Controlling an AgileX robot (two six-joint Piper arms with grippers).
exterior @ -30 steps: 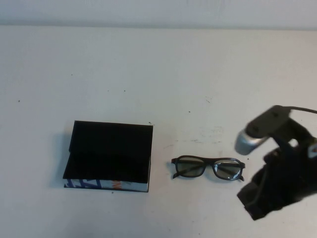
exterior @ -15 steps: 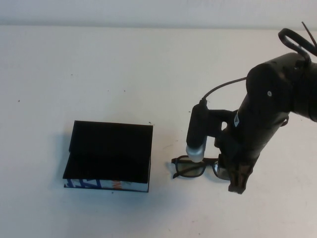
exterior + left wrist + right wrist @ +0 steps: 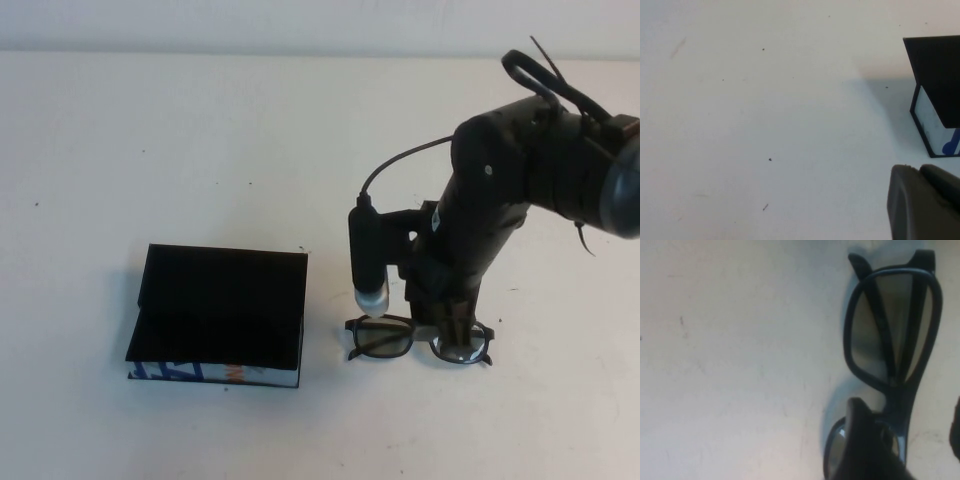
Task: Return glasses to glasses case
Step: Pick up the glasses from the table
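Glasses (image 3: 400,337): thick black rectangular frame, clear lenses, arms folded behind; flat on the white worktop, near side, right of centre; right lens partly hidden under the right gripper (image 3: 455,328).
Glasses case (image 3: 220,315): flat black box, flap lid open toward the far side, black lining, blue, white and orange patterned near side; left of the glasses, apart from them.
Left gripper (image 3: 925,202): near the case's end.

The right arm (image 3: 520,190) is bulky matte black, its rounded joint housing marked by a small pale screw dot. A thin black cable loops from it to a slim black cylinder with a silver-grey tip (image 3: 370,297), just above the glasses (image 3: 418,338). The right end effector (image 3: 455,325) is dark. The left end effector (image 3: 922,202) shows as blunt dark-grey plastic.
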